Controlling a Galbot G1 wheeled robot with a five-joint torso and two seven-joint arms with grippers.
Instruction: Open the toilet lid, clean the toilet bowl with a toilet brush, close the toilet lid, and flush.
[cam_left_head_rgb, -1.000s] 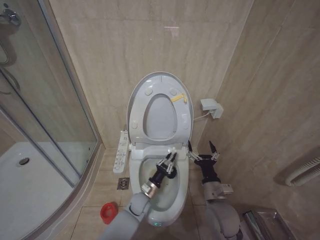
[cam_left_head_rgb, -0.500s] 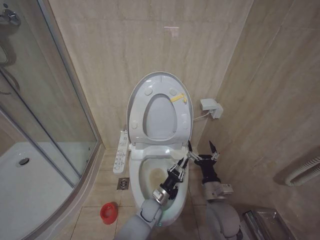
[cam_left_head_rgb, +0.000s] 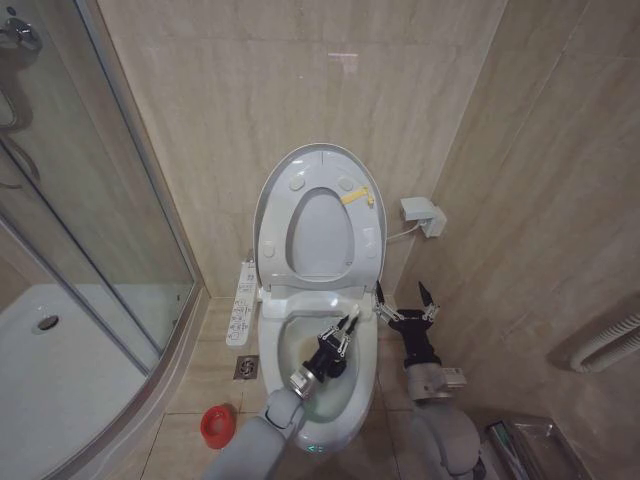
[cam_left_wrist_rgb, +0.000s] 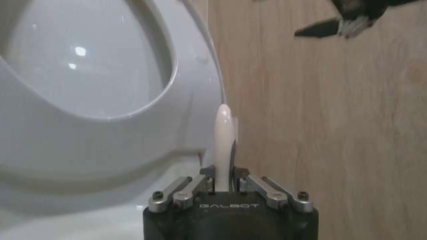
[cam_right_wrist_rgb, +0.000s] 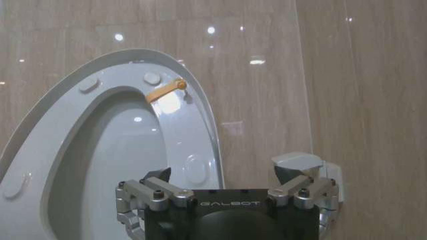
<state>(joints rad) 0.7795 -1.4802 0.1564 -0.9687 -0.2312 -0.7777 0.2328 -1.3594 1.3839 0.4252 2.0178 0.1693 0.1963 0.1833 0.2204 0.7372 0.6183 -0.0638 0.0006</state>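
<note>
The toilet lid (cam_left_head_rgb: 272, 195) stands upright against the wall, with the ring seat (cam_left_head_rgb: 371, 236) raised against it. Below them the toilet bowl (cam_left_head_rgb: 278, 322) is open, its hollow stained yellowish. My left gripper (cam_left_head_rgb: 343, 325) hangs over the right half of the bowl, shut on the thin white handle of the toilet brush (cam_left_wrist_rgb: 223, 131); the bristle head is hidden. The brush's red cup (cam_left_head_rgb: 215, 425) sits on the floor left of the toilet. My right gripper (cam_left_head_rgb: 403, 300) stands open and holds nothing, to the right of the bowl; its spread fingers (cam_right_wrist_rgb: 159, 176) face the lid (cam_right_wrist_rgb: 87, 82).
A glass shower screen (cam_left_head_rgb: 100, 230) and a white shower tray (cam_left_head_rgb: 60, 370) fill the left. A control panel (cam_left_head_rgb: 243, 305) hangs on the toilet's left side, near a floor drain (cam_left_head_rgb: 247, 367). A wall box (cam_left_head_rgb: 422, 215) and a metal bin (cam_left_head_rgb: 530, 445) are on the right.
My left gripper, holding the brush, swung right and toward me over the bowl, then came back left and forward. The right arm has not moved.
</note>
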